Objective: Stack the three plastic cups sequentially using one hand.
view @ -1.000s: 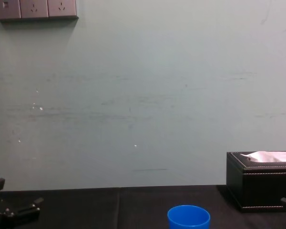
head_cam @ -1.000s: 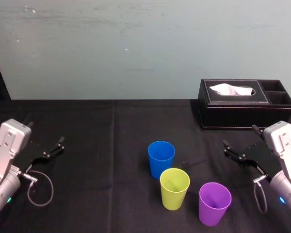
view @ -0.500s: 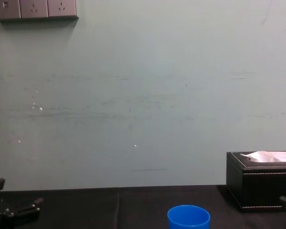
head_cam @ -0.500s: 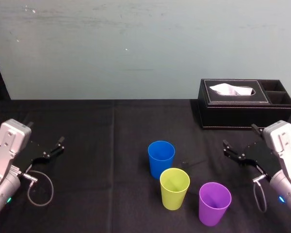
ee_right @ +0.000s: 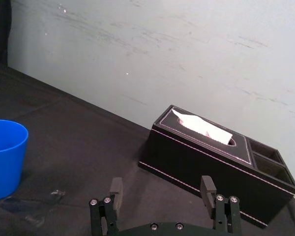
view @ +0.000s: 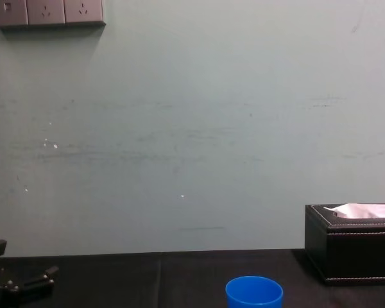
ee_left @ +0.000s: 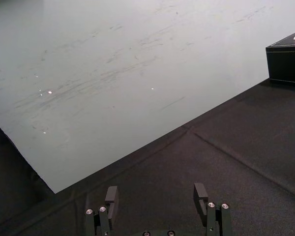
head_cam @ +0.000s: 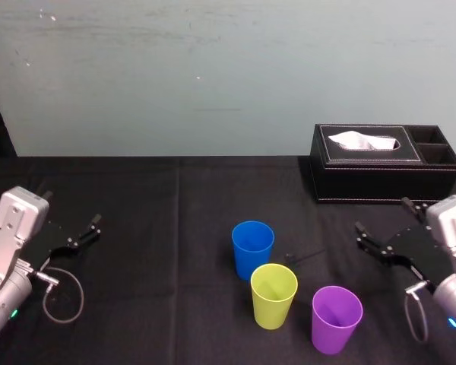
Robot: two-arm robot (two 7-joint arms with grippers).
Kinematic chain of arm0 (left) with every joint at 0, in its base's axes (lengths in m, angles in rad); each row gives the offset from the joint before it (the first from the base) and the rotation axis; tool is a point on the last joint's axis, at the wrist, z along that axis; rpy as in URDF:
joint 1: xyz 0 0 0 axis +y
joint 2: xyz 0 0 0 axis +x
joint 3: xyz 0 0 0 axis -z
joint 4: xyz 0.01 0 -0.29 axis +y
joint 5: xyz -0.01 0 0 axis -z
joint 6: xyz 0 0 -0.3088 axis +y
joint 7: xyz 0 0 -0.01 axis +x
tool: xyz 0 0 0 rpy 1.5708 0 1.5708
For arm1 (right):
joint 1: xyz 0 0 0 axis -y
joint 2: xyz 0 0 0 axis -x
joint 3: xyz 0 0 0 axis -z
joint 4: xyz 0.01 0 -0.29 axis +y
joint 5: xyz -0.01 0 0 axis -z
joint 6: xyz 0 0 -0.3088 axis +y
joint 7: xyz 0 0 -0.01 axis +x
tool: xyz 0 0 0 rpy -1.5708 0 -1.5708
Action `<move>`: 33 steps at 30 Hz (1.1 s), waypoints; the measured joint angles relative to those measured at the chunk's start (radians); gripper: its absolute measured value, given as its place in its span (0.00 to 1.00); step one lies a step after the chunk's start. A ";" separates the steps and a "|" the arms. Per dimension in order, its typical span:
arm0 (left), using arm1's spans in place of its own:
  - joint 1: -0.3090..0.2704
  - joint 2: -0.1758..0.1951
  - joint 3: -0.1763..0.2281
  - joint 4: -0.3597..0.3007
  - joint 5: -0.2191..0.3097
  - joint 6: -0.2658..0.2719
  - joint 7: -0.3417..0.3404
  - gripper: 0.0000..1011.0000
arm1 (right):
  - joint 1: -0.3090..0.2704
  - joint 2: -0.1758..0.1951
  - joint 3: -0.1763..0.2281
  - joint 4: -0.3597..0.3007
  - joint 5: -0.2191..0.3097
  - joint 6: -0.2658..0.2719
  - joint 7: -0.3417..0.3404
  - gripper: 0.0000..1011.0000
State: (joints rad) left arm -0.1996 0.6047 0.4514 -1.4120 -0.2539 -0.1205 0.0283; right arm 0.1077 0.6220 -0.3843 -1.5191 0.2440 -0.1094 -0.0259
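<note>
From the head, you see three cups upright and unstacked on the table (head_cam: 175,304). The blue cup (head_cam: 252,247) is farthest, the green cup (head_cam: 273,295) is just in front of it, and the purple cup (head_cam: 337,318) is nearest, toward the right. The box (head_cam: 380,171) sits back right. Your left gripper (head_cam: 80,234) hangs at the left, well apart from the cups. Your right gripper (head_cam: 381,214) hovers in front of the box, clear of the purple cup.

In the left wrist view, its fingers (ee_left: 111,196) stand apart over bare cloth.

In the right wrist view, the fingers (ee_right: 206,184) are spread and empty, with the blue cup and box beyond.

From the chest, you see the blue cup's rim at the bottom edge and the box at right.
</note>
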 joint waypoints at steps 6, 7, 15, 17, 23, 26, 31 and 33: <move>0.000 0.000 0.000 0.000 0.000 0.000 0.000 0.99 | -0.075 0.048 0.059 -0.079 0.045 0.017 0.029 0.99; 0.000 0.000 0.000 0.000 0.000 0.000 0.000 0.99 | -0.096 0.065 0.073 -0.101 0.061 0.021 0.046 0.99; 0.000 0.000 0.000 0.000 0.000 0.000 0.000 0.99 | -0.207 0.178 0.139 -0.191 0.122 0.043 0.154 0.99; 0.000 0.000 0.000 0.000 0.000 0.000 0.000 0.99 | -0.244 0.211 0.161 -0.209 0.157 0.048 0.201 0.99; 0.000 0.000 0.000 0.000 0.000 0.000 0.000 0.99 | -0.311 0.280 0.196 -0.229 0.248 0.056 0.345 0.99; 0.000 0.000 0.000 0.000 0.000 0.000 0.000 0.99 | -0.345 0.312 0.210 -0.235 0.279 0.063 0.408 0.99; 0.000 0.000 0.000 0.000 0.000 0.000 0.000 0.99 | -0.401 0.336 0.230 -0.250 0.288 0.086 0.434 0.99; 0.000 0.000 0.000 0.000 0.000 0.000 0.000 0.99 | -0.414 0.336 0.231 -0.254 0.288 0.095 0.434 0.99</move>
State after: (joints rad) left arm -0.1996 0.6047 0.4514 -1.4120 -0.2539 -0.1206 0.0283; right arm -0.3059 0.9577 -0.1532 -1.7728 0.5324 -0.0143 0.4076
